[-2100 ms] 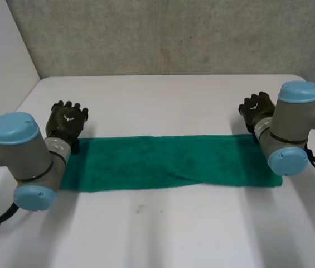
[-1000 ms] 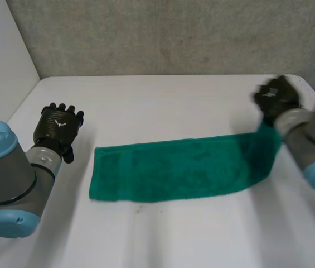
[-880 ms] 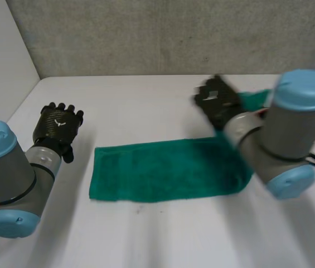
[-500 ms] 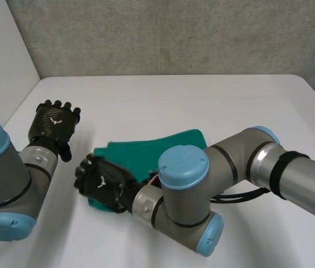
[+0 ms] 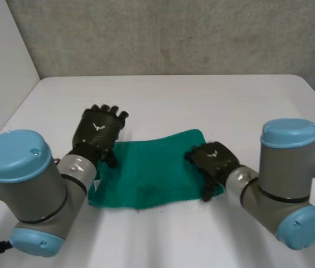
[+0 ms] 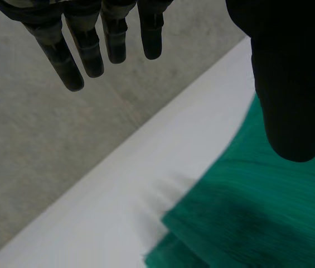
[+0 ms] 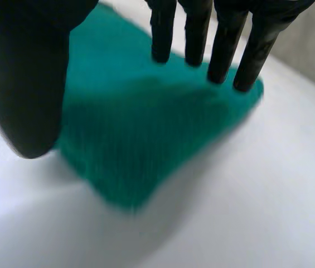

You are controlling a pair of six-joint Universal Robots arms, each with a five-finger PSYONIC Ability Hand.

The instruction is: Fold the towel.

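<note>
Right of centre, the black right hand (image 5: 213,159) holds straight, loose fingers over the right edge of the folded green cloth towel (image 5: 151,176), lying mid-frame on the white table (image 5: 202,100). Farther back, left of centre, the black left hand (image 5: 98,131) hangs at the towel's far corner, fingers straight, gripping nothing.

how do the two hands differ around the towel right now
The left hand is at the left edge of the towel, by its far corner; the right hand is at the right edge, by the near corner. Left fingers reach over table; right fingers over towel. Both are open, gripping nothing.
</note>
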